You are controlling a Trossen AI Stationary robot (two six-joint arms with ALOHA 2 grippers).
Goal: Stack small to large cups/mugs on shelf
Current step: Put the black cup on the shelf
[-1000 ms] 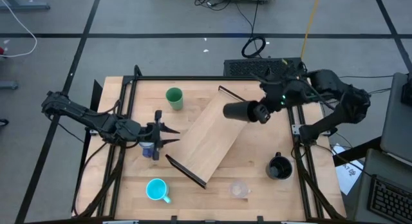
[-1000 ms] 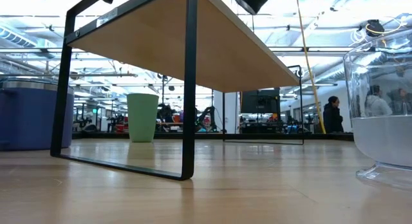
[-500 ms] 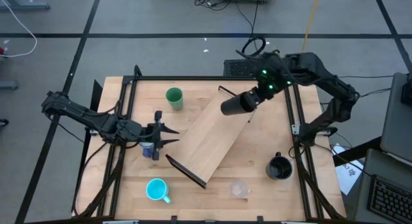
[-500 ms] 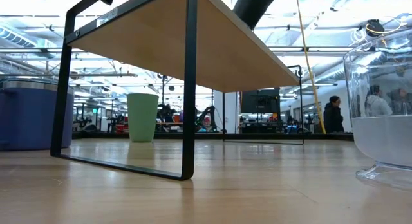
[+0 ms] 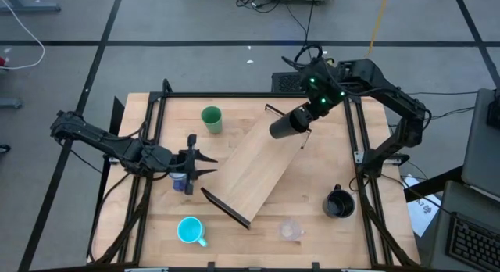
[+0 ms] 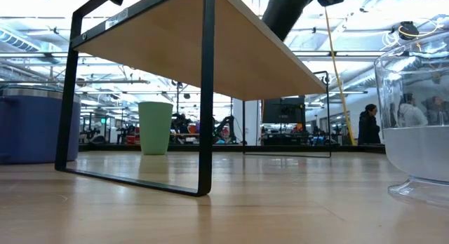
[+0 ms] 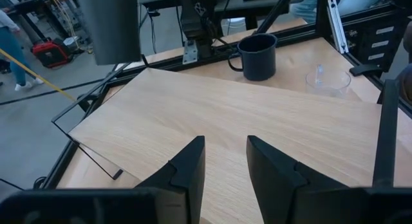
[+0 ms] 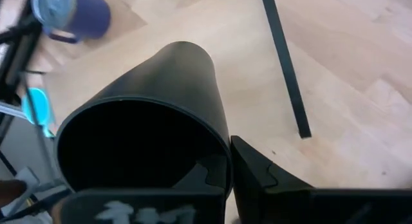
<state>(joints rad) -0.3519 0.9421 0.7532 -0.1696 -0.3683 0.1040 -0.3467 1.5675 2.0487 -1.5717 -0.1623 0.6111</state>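
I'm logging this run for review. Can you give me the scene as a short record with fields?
right gripper: shut on tall black cup, held tilted above the shelf's far end
left gripper: open, empty, over the blue-purple mug
shelf: lies diagonally on the table, nothing on it
green tumbler: upright, far side
wide black mug: near right
cyan mug: near left
clear cup: near edge

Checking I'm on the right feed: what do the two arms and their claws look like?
Both arms are dark, jointed, with black cables trailing. The left claw has two dark wedge-shaped fingers. The right claw is dark too, and the right arm shows small green lights near its wrist.
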